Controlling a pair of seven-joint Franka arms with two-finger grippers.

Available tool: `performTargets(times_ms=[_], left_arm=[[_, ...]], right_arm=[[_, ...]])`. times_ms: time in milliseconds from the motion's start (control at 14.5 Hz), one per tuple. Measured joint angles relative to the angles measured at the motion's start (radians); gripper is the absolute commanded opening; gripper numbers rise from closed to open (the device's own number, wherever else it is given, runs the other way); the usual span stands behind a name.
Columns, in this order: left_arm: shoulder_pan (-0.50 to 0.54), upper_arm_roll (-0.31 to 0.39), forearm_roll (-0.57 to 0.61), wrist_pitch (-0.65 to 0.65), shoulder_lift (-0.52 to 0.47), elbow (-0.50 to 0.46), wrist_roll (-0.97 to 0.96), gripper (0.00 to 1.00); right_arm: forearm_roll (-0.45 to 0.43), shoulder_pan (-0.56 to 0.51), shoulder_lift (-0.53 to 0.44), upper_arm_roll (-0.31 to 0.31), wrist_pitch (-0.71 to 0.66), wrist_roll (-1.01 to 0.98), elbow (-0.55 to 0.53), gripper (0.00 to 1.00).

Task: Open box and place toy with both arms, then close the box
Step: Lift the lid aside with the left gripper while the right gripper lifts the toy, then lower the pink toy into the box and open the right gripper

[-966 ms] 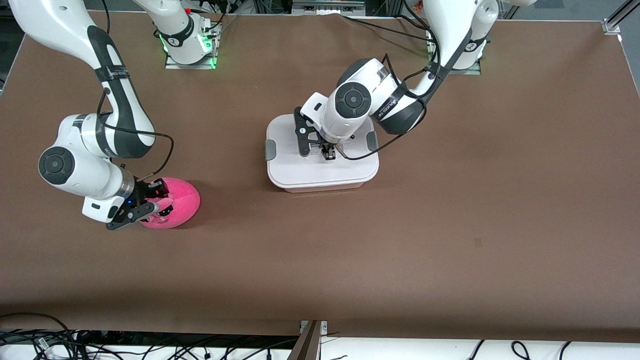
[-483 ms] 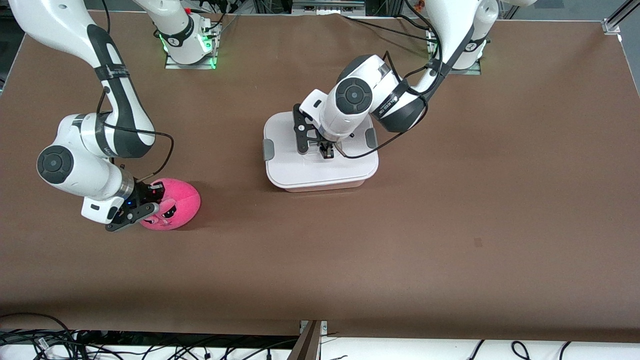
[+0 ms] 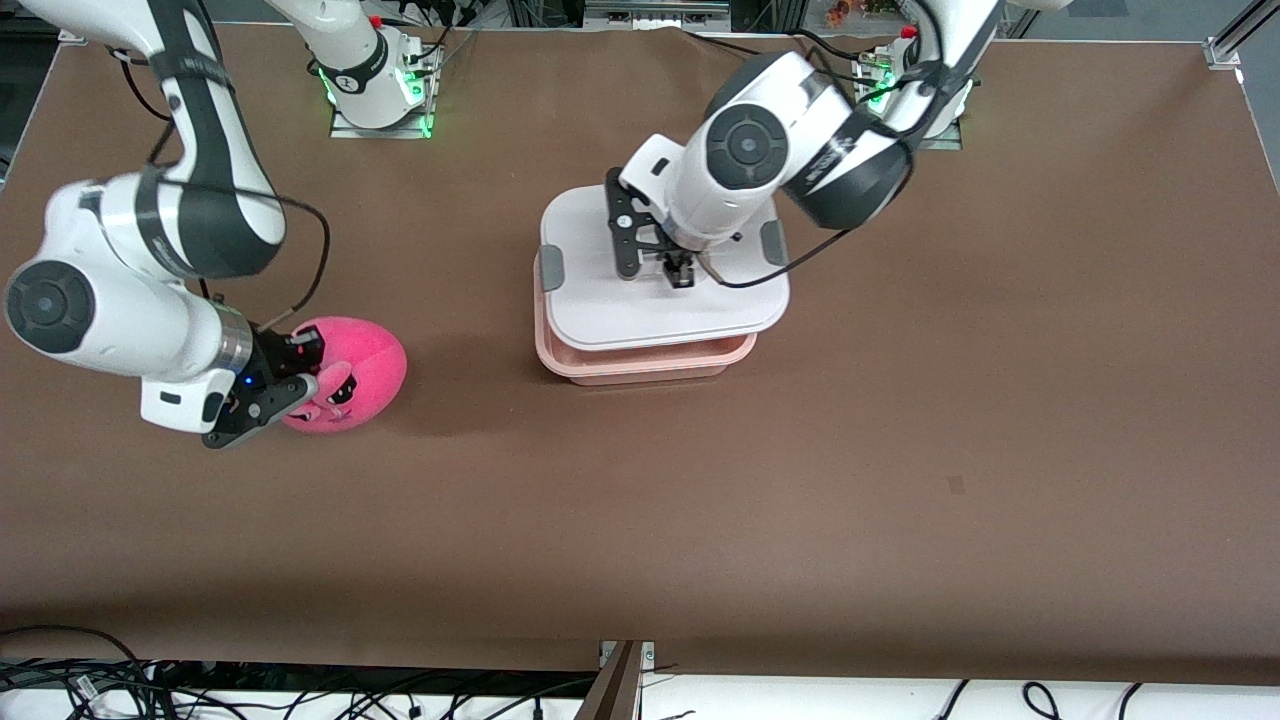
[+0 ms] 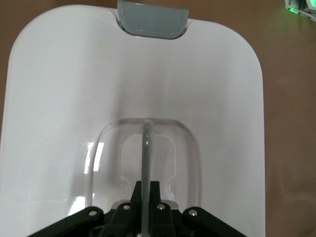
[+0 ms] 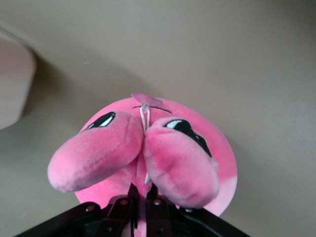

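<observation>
Now left claw (image 3: 680,272), clamped on clear handle (image 4: 146,148), holds white plastic lid (image 3: 600,300) above pale pink tub (image 3: 640,362); swing it clear. Right claw (image 3: 290,385), pinching hot-pink plush toy (image 3: 350,375) w/ snout squeezed, lifts next.

Bright even overhead light, soft shadows on the counter (image 3: 900,420), faint glare on the lid (image 4: 94,153), sharp focus.

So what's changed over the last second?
The left gripper, shut on the lid, has lifted it off the pink tub. The right gripper, shut on the pink plush toy, has raised it off the table. The tub hasn't moved.
</observation>
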Motion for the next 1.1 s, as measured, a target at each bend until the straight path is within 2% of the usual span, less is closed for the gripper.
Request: performTargets(times_ms=[207,483,759,966,1103], left_arm=[[0.129,0.003,0.000,-0.225,-0.012,0.088,0.006,0.00],[0.360,0.013,0.000,-0.358,-0.012,0.139,0.056,0.00],[0.562,0.014,0.000,-0.402,-0.011,0.146,0.079,0.00],[0.614,0.014,0.000,-0.410,-0.006,0.146,0.080,0.00],[0.621,0.014,0.000,-0.426,-0.002,0.146,0.080,0.00]], right_arm=[[0.001,0.001,-0.014,0.125,-0.103,-0.002,0.072,0.00],[-0.031,0.036,-0.030,0.276,-0.112,0.000,0.079,0.00],[-0.194,0.239,-0.013,0.303,-0.096,0.047,0.076,0.00],[-0.337,0.378,0.033,0.303,-0.085,0.110,0.075,0.00],[-0.395,0.412,0.059,0.303,-0.084,0.114,0.074,0.00]])
